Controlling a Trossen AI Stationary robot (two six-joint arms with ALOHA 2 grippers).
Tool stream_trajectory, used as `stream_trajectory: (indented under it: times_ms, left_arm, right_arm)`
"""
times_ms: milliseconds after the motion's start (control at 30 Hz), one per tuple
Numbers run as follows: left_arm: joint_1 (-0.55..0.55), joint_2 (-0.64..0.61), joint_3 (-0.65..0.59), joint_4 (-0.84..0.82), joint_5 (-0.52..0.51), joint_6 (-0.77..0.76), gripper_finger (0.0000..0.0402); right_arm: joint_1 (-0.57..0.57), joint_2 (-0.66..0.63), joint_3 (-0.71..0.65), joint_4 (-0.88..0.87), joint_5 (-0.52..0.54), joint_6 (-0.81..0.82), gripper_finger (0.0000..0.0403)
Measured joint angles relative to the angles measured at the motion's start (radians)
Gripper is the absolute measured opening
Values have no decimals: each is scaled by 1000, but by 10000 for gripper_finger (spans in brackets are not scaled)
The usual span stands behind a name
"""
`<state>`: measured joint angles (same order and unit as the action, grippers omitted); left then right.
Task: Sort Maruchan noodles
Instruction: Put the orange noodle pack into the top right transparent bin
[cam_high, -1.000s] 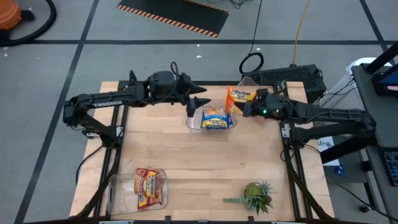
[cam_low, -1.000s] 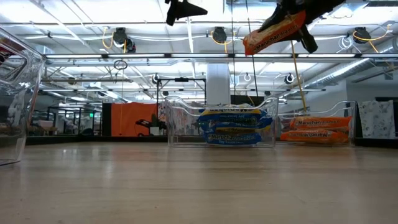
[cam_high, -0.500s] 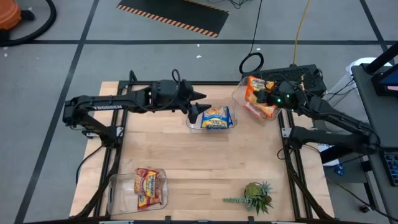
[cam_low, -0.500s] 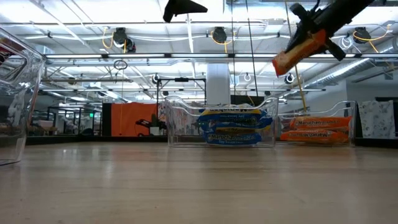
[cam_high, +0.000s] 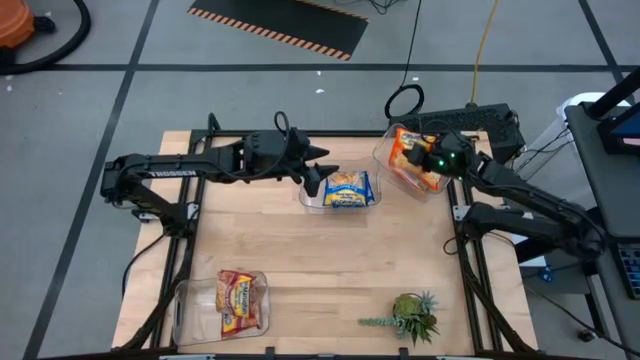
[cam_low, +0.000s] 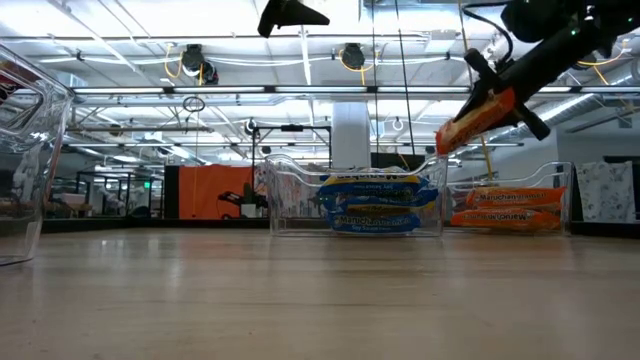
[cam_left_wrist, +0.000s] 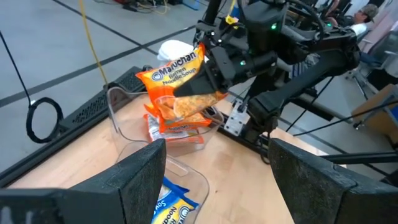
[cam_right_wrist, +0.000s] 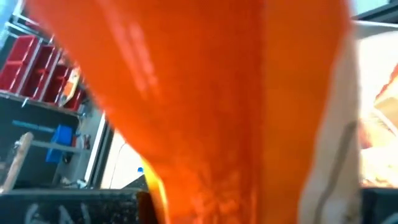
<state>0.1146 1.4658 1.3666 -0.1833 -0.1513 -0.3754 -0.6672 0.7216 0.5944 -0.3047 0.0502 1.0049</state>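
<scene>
Three clear bins sit on the worktop (cam_high: 320, 260): one at the near left corner with a red-brown packet (cam_high: 240, 300) in it, one at the far middle (cam_high: 310, 195) holding blue-and-yellow packets (cam_high: 348, 189), and one at the far right (cam_high: 385, 160) with orange packets (cam_low: 505, 207) stacked inside. The right gripper (cam_high: 418, 158) is clamped on an orange packet (cam_left_wrist: 180, 81), holding it tilted in the air just above the far right bin (the wrapper fills most of the right wrist view). In the low view that packet (cam_low: 475, 118) hangs slanted, well clear of the stack below. The left gripper (cam_high: 318, 172) hovers over the left edge of the middle bin, fingers (cam_left_wrist: 137, 180) spread wide with nothing between them. A small green plant (cam_high: 412, 315) stands near the front right of the worktop.
</scene>
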Motion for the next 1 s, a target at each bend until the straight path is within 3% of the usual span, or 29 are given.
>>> stream_trajectory:
  times_ms: [533,800,1000]
  left_arm:
    - [-19,0,0,-17,3,6,285]
    - [-13,0,0,-18,62,56,285]
    - [-13,0,0,-24,73,51,285]
  right_arm:
    - [-123,0,-116,-49,11,74,145]
    - [-130,-25,-145,-14,1,78,199]
    - [-139,-79,-145,-13,57,86,258]
